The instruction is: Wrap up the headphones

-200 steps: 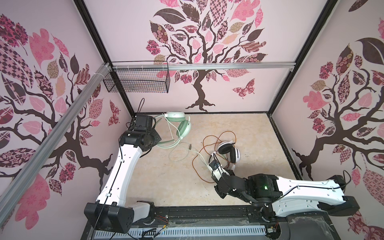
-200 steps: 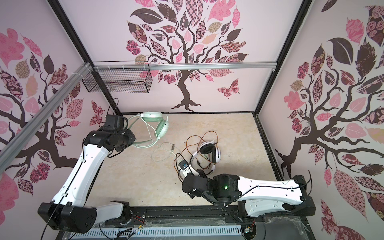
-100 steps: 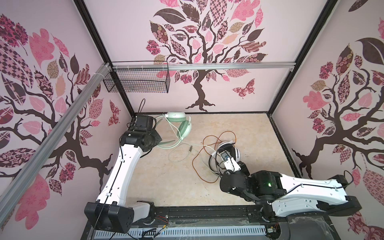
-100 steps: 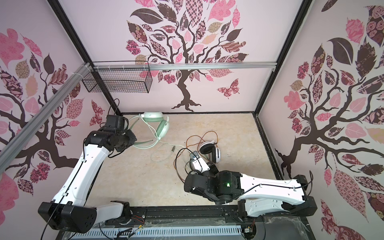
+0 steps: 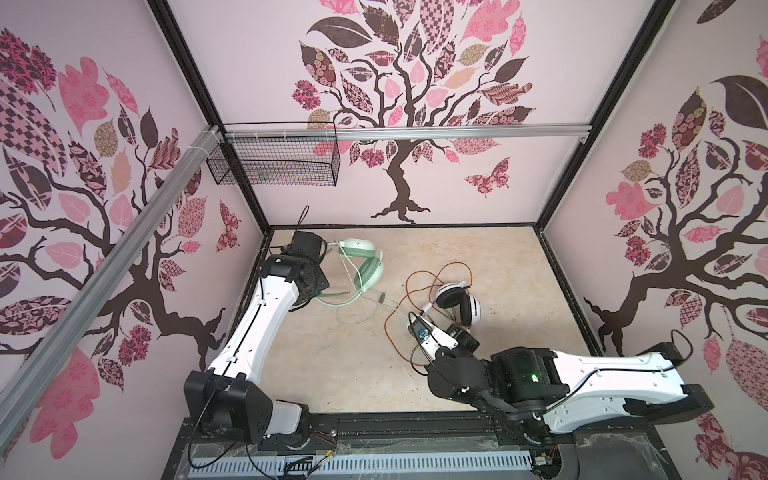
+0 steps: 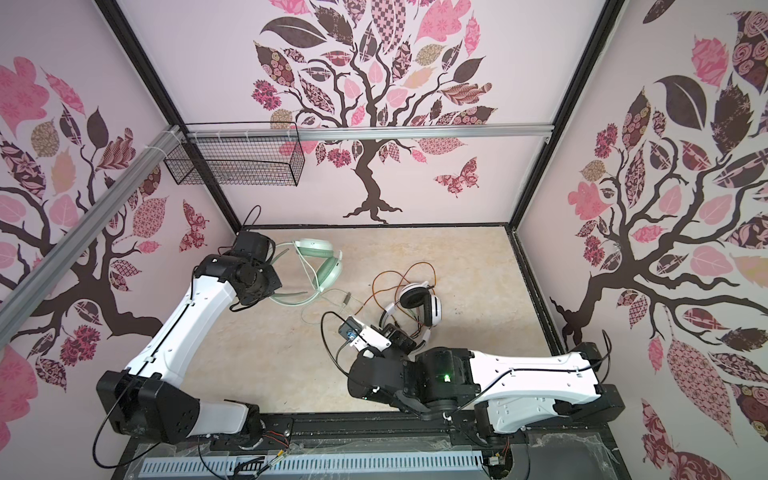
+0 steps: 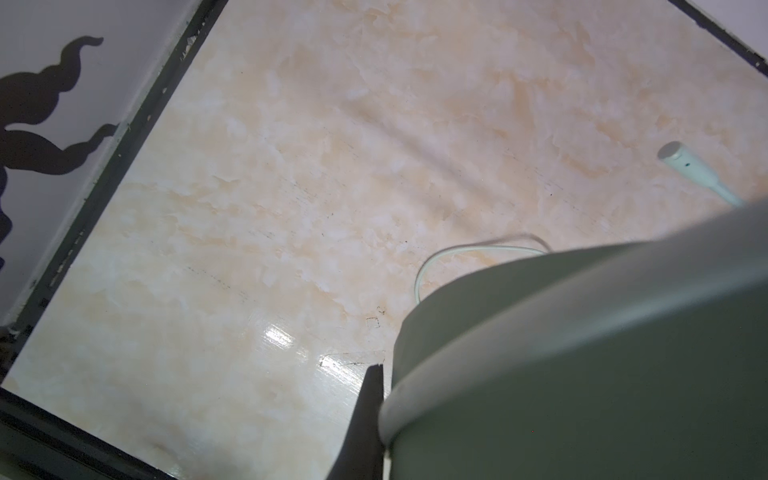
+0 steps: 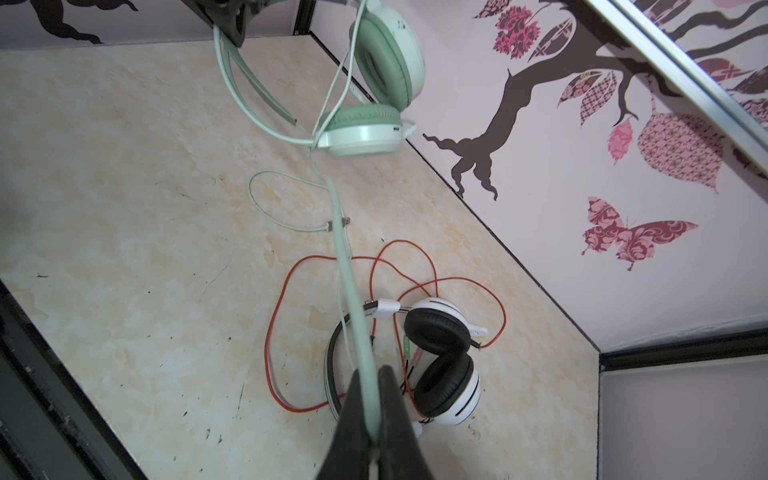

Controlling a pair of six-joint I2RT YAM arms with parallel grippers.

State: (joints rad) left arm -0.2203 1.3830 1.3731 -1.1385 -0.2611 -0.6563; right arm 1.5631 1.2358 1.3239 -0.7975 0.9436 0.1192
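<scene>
A marbled beige tabletop (image 5: 332,365) sat inside a booth whose pink walls carried tree and butterfly decals. A black wire basket (image 5: 274,166) hung on the back wall, toward the left.

In both top views, the mint-green headset (image 5: 365,266) (image 6: 328,266) was near the back left corner of the tabletop, just beside the left arm's wrist. In the right wrist view, the left end effector (image 8: 233,25) was closed on the thin headband of this headset. In the left wrist view, one dark finger (image 7: 368,411) pressed against a broad grey-green part of it (image 7: 582,353). Whether the ear cups rested on the tabletop could not be told.

The white and black headset (image 5: 457,303) (image 6: 419,305) lay on the tabletop right of centre, black ear cushions showing. Its orange-red cable (image 8: 303,409) sprawled in loose loops around it.

The right arm reached in from the front right. Its end effector (image 8: 371,374) was pinched together on the pale green cable (image 8: 345,257), above the white and black headset. From that grip the cable ran in a nearly straight line to the mint-green headset's nearer ear cup. A slack loop of the same cable and its plugs lay on the tabletop between the two headsets.
</scene>
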